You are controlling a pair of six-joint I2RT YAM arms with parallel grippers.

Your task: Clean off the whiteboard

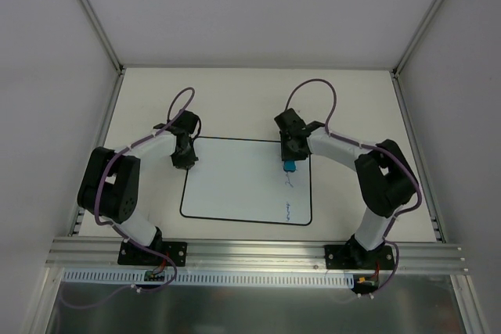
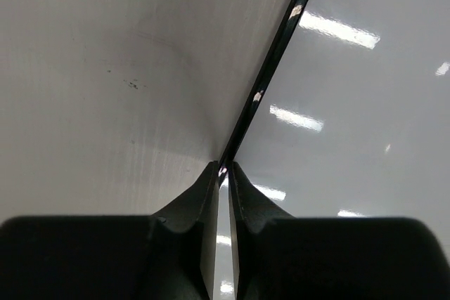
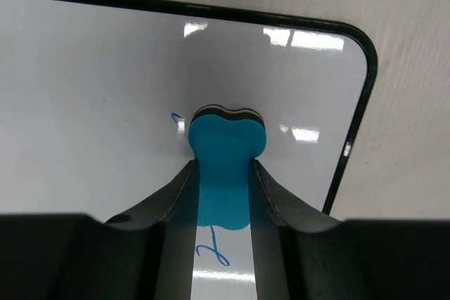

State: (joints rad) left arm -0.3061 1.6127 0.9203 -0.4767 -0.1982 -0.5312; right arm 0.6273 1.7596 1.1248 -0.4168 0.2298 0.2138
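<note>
The whiteboard [image 1: 235, 185] lies flat mid-table, and it fills the right of the left wrist view [image 2: 351, 103]. Blue handwriting [image 1: 288, 209] runs down its right side. My right gripper [image 1: 290, 158] is shut on a blue eraser [image 1: 290, 167] near the board's top right corner. In the right wrist view the eraser [image 3: 226, 138] sits pad-down on the whiteboard [image 3: 91, 89] between my right gripper's [image 3: 223, 165] fingers, with blue strokes [image 3: 214, 252] below it. My left gripper [image 1: 186, 162] is at the board's top left edge. Its jaws [image 2: 223, 168] are shut to a thin slit over the black border [image 2: 278, 47].
The pale table [image 1: 235, 99] surrounds the board inside grey enclosure walls. An aluminium rail [image 1: 258, 252] carrying both arm bases crosses the near edge. A purple cable [image 1: 313, 87] loops above each wrist.
</note>
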